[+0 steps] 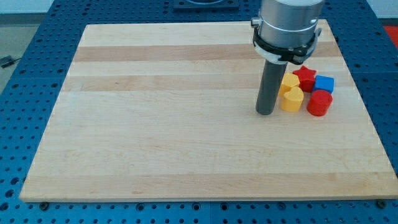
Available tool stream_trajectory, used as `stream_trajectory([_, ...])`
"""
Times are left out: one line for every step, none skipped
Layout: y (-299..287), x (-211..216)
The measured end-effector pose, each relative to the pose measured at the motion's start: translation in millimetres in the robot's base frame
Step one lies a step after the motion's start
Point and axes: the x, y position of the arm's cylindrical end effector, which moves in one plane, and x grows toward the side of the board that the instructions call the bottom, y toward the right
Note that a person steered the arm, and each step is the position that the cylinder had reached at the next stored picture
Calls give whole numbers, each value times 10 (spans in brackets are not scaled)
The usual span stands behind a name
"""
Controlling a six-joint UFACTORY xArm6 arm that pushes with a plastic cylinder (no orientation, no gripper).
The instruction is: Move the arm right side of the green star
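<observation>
Honestly, no green star visible anywhere, maybe hidden behind the arm, and with no jaws to speak of my tip (265, 112) just sits left of the yellow block (292, 100) cluster.

The arm comes down from the view's top right, its grey cylindrical wrist ringed by a black clamp. Below it the straight dark rod stands upright. My tip (266, 112) rests right of the view's centre, a little above mid-height.
</observation>
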Motion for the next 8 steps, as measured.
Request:
stream_trajectory([-1,255])
stream_trajectory([134,691])
stream_trajectory([595,845])
stream_trajectory([1320,740])
stream_trajectory([2386,0])
stream_trajectory([2386,0])
stream_trajectory([2383,-267])
stream_trajectory([2384,-1028])
